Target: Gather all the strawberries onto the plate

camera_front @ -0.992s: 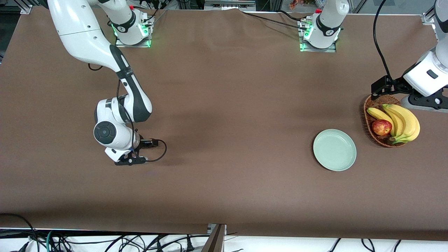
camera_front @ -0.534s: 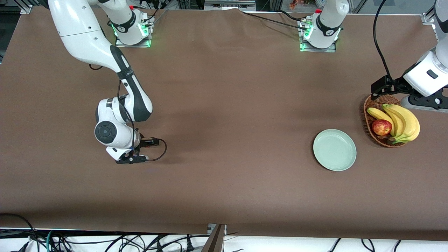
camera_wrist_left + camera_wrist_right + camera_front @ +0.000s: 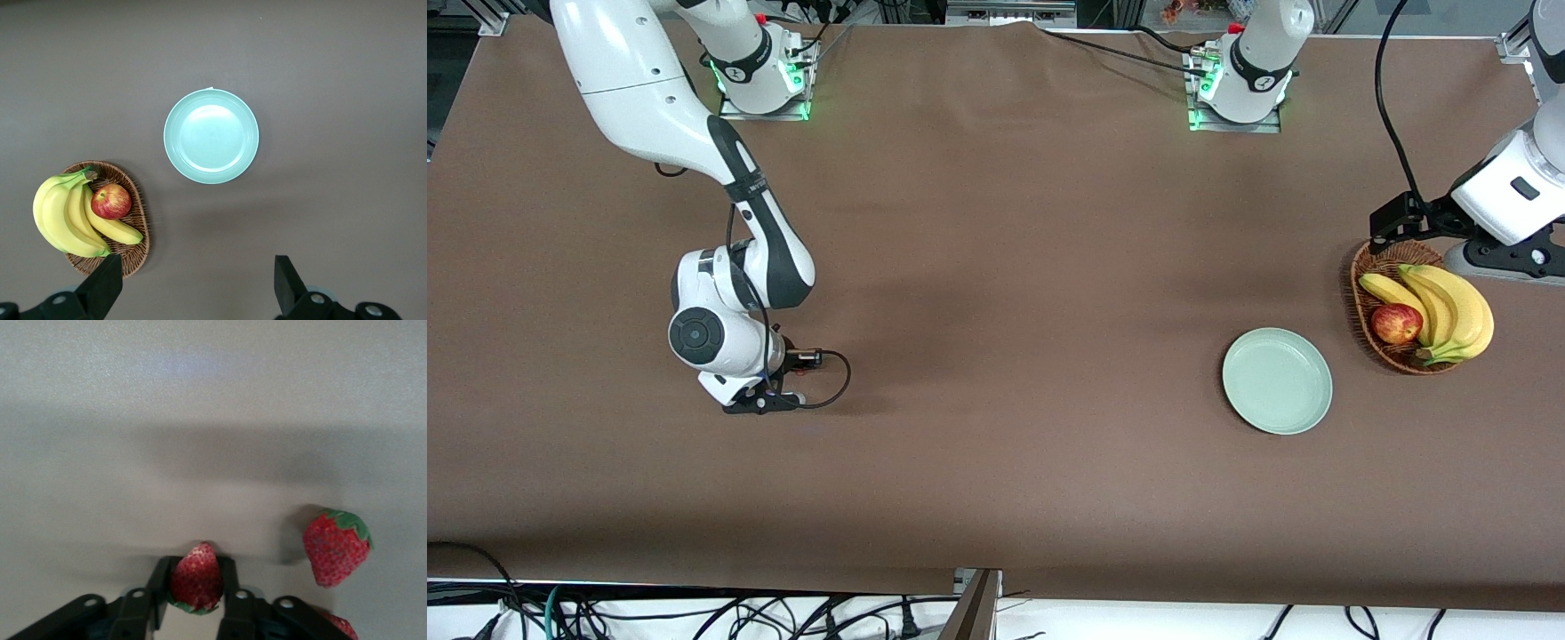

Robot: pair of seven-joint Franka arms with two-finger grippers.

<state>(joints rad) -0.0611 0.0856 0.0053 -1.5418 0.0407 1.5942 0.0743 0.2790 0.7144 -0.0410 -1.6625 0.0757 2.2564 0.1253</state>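
My right gripper is shut on a red strawberry with a green cap, low over the table toward the right arm's end. A second strawberry lies on the table beside it. A third strawberry shows only partly at the view's edge. In the front view the arm hides the strawberries. The pale mint-green plate is empty toward the left arm's end and also shows in the left wrist view. My left gripper is open and empty, high above the table beside the basket.
A brown wicker basket with bananas and a red-yellow apple stands beside the plate at the left arm's end of the table. Cables hang along the table's near edge.
My right gripper and wrist have shifted very slightly, staying low over the same spot. The left arm has not moved.
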